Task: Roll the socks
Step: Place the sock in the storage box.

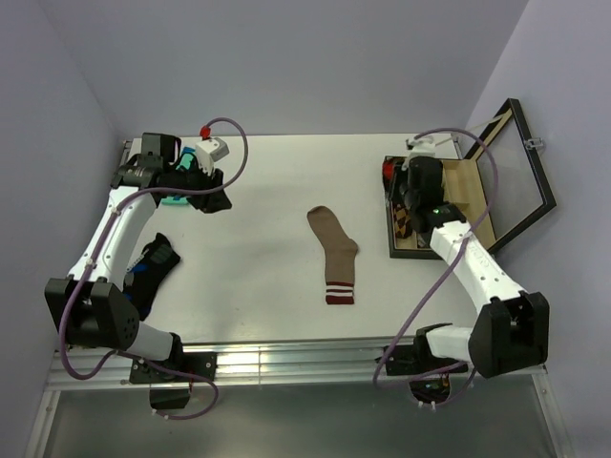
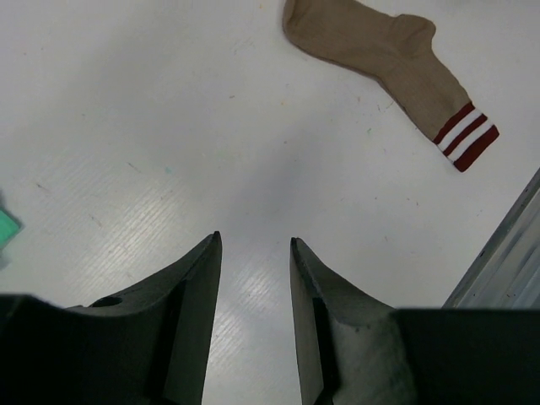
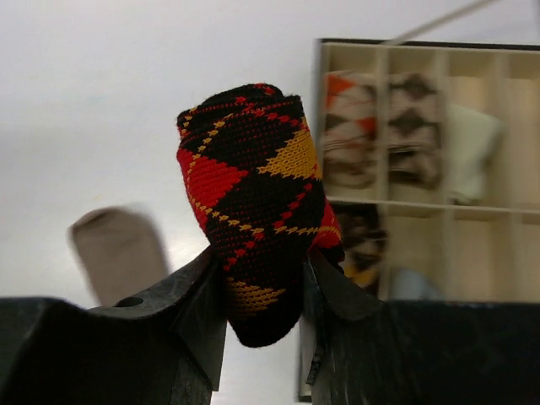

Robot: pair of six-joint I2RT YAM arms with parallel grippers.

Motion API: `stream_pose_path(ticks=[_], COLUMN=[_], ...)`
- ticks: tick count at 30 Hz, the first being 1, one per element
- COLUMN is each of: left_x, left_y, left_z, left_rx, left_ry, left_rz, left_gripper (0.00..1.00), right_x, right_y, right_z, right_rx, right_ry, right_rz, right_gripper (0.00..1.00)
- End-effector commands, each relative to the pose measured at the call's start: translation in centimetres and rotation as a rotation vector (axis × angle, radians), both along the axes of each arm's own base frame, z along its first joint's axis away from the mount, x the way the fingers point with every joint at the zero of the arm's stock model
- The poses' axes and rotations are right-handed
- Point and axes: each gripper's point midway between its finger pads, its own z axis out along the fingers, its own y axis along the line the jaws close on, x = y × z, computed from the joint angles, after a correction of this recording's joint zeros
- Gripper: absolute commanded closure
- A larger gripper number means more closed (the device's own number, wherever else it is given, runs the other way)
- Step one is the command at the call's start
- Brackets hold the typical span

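The tan-brown sock [image 1: 334, 253] with a maroon, white-striped cuff lies flat in the middle of the table, cuff toward the front; it also shows in the left wrist view [image 2: 388, 59] and, blurred, in the right wrist view [image 3: 118, 253]. My right gripper [image 3: 263, 261] is shut on the rolled black argyle sock [image 3: 253, 202] and holds it off the table beside the box; in the top view that gripper [image 1: 403, 212] is at the box's left edge. My left gripper [image 2: 253, 240] is open and empty over bare table at the back left [image 1: 212, 196], well apart from the tan sock.
An open wooden box [image 1: 477, 205] with compartments [image 3: 422, 126] holding several rolled socks stands at the right, its lid tilted back. A teal packet [image 1: 175, 200] lies by my left gripper. A dark fabric item [image 1: 153, 262] lies under the left arm. A metal rail [image 1: 286, 361] runs along the table's front edge.
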Motion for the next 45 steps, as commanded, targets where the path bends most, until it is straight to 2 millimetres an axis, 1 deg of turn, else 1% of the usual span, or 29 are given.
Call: stream_pose_path(ticks=[1, 3, 4, 6, 7, 10, 11, 12, 13, 14, 15, 17, 18, 20, 21, 26, 32, 34, 35, 40, 45], left_x=[-0.3, -0.1, 0.0, -0.2, -0.2, -0.1, -0.1, -0.3, -0.5, -0.4, -0.4, -0.3, -0.3, -0.5, -0.5, -0.6, -0.2, -0.1, -0.1, -0.1, 0.0], left_y=[-1.0, -1.2, -1.3, -1.6, -1.7, -2.0, -2.2, -2.4, -2.4, -2.4, -2.5, -2.5, -2.5, -2.6, -2.6, -2.9, -3.2, -3.2, -3.2, -3.3, -3.2], left_z=[3.4, 3.6, 3.6, 3.5, 3.6, 3.4, 3.4, 3.5, 3.3, 3.4, 3.4, 3.5, 3.5, 3.6, 3.5, 2.8, 2.0, 1.9, 1.9, 1.4, 1.3], left_rx=[-0.059, -0.072, -0.076, -0.097, -0.103, -0.12, -0.124, -0.137, -0.136, -0.134, -0.134, -0.133, -0.133, -0.137, -0.139, -0.15, -0.166, -0.167, -0.169, -0.171, -0.168], left_ry=[-0.088, -0.101, -0.105, -0.103, -0.108, -0.106, -0.106, -0.1, -0.081, -0.091, -0.094, -0.11, -0.113, -0.115, -0.115, -0.102, -0.067, -0.067, -0.067, -0.051, -0.05], left_rz=[-0.06, -0.068, -0.07, -0.084, -0.094, -0.105, -0.114, -0.132, -0.137, -0.148, -0.153, -0.156, -0.156, -0.17, -0.175, -0.194, -0.21, -0.21, -0.207, -0.212, -0.209], left_gripper=[0.57, 0.57, 0.57, 0.57, 0.56, 0.56, 0.56, 0.56, 0.57, 0.57, 0.57, 0.57, 0.56, 0.56, 0.56, 0.56, 0.57, 0.56, 0.56, 0.56, 0.56], right_x=[2.5, 3.3, 3.7, 4.2, 4.1, 3.7, 3.2, 3.0, 2.6, 2.1, 1.7, 1.3, 1.1, 0.5, 0.7, 0.0, -0.5, -0.9, -0.9, -1.4, -1.6], right_y=[-4.1, -6.0, -7.3, -8.7, -10.2, -12.4, -14.3, -14.6, -14.9, -15.6, -15.9, -16.0, -16.1, -16.8, -16.8, -17.6, -18.5, -19.1, -19.3, -20.1, -20.0], right_z=[4.0, 4.3, 4.8, 4.0, 3.9, 3.3, 3.2, 3.1, 2.2, 1.9, 1.0, 0.1, -1.1, -2.4, -2.7, -4.5, -8.0, -8.5, -9.0, -10.2, -11.3], right_rx=[-0.039, -0.103, -0.139, -0.193, -0.213, -0.208, -0.222, -0.234, -0.253, -0.281, -0.289, -0.302, -0.311, -0.351, -0.35, -0.389, -0.435, -0.465, -0.475, -0.511, -0.516], right_ry=[-0.091, -0.086, -0.089, -0.064, -0.054, -0.057, -0.053, -0.05, -0.028, -0.017, -0.011, 0.002, 0.028, 0.07, 0.054, 0.082, 0.18, 0.197, 0.214, 0.251, 0.285], right_rz=[-0.114, -0.159, -0.189, -0.208, -0.254, -0.323, -0.382, -0.392, -0.4, -0.434, -0.448, -0.447, -0.448, -0.472, -0.472, -0.487, -0.504, -0.533, -0.538, -0.572, -0.559], right_gripper=[1.0, 1.0, 1.0, 1.0, 1.0, 1.0, 1.0, 1.0, 1.0, 1.0, 1.0, 1.0, 1.0, 1.0, 1.0, 1.0, 1.0, 1.0, 1.0, 1.0, 1.0])
